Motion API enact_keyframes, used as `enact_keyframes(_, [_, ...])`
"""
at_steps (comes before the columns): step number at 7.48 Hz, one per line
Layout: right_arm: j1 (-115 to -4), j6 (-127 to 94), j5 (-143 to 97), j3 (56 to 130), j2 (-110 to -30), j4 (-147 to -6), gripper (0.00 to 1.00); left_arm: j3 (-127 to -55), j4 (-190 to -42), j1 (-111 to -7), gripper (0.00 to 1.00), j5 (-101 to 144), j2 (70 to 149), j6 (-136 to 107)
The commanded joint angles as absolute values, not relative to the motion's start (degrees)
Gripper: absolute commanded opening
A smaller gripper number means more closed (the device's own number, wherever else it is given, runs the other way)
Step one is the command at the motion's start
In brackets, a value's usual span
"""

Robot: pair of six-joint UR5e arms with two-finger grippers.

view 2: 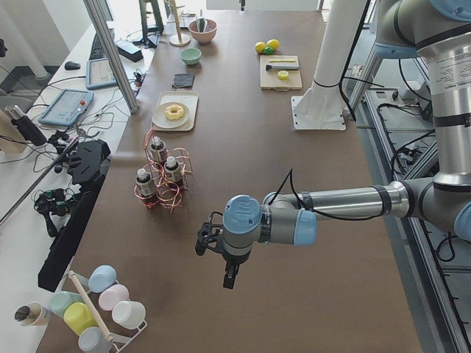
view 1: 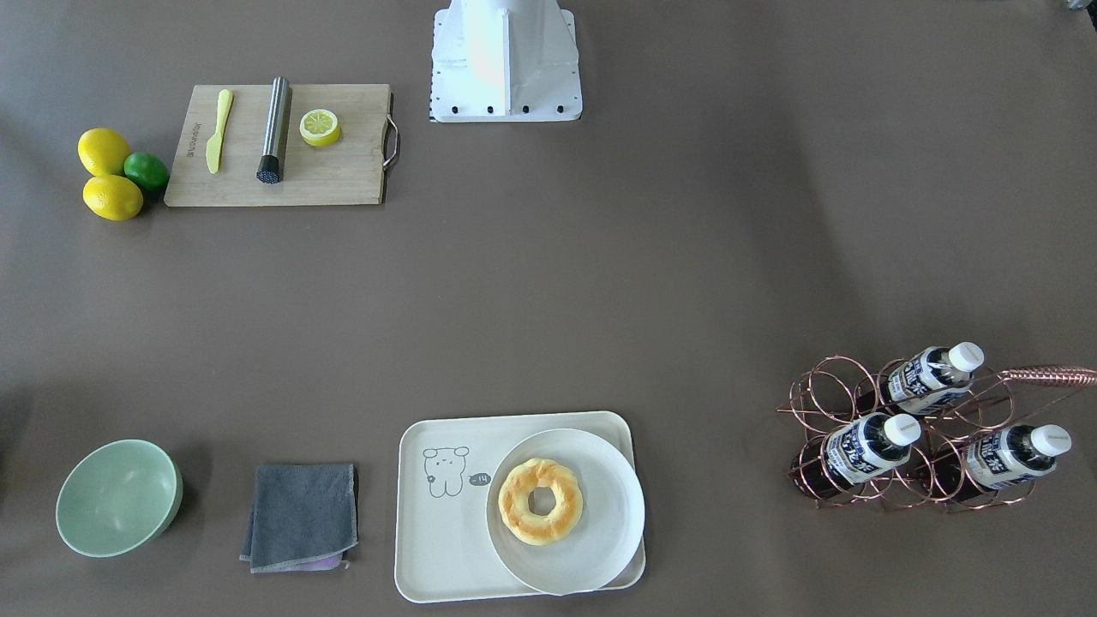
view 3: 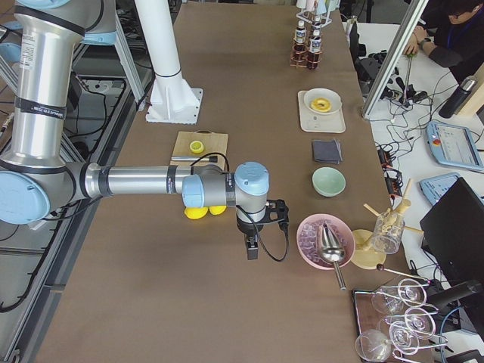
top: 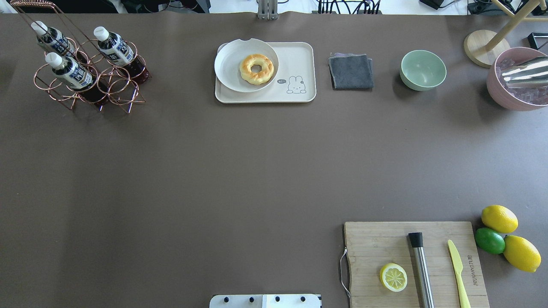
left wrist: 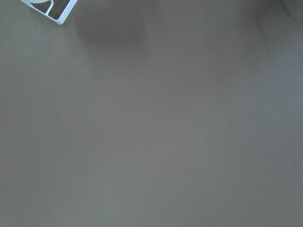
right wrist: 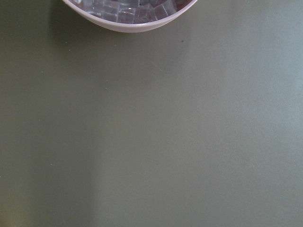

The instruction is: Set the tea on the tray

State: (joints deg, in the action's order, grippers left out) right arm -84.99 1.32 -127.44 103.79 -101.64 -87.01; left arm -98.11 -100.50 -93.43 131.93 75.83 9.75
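- While both arms hang over bare table at its two ends, the tea (top: 114,45) stands with two look-alike bottles in a copper wire rack (top: 120,91) at the far left corner.
- The tray (top: 299,60) lies along the far edge near the middle, well apart from the rack and to its right.
- A round plate (top: 227,64) holding a doughnut (top: 256,69) covers the tray's left half; the half with the bear drawing is bare.
- The left gripper (view 2: 229,279) shows only from the side, so I cannot tell whether its fingers are spread or pressed together.
- The right gripper (view 3: 252,248) hangs near a pink bowl (top: 496,92) of ice; its fingers cannot be judged either.
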Motion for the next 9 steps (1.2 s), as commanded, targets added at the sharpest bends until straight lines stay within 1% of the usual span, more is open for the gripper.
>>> enact_keyframes(1, [-85.0, 1.3, -127.6, 103.8, -101.7, -87.0, 1.00, -98.4, -100.7, -93.3, 1.00, 131.8, 76.6, 9.4])
enact_keyframes(3, [-85.0, 1.3, -128.4, 104.0, -101.8, -87.0, 1.00, -98.5, -100.6, -93.3, 1.00, 131.9, 78.4, 9.2])
enact_keyframes(5, [-85.0, 1.2, -128.5, 103.8, -101.8, -87.1, 1.00, -98.0, -102.3, -93.3, 1.00, 131.9, 82.9, 9.2])
enact_keyframes(9, [-85.0, 0.6, -129.6, 104.0, -101.3, -87.0, 1.00, -95.6, -105.1, -93.4, 1.00, 140.1, 83.2, 9.8])
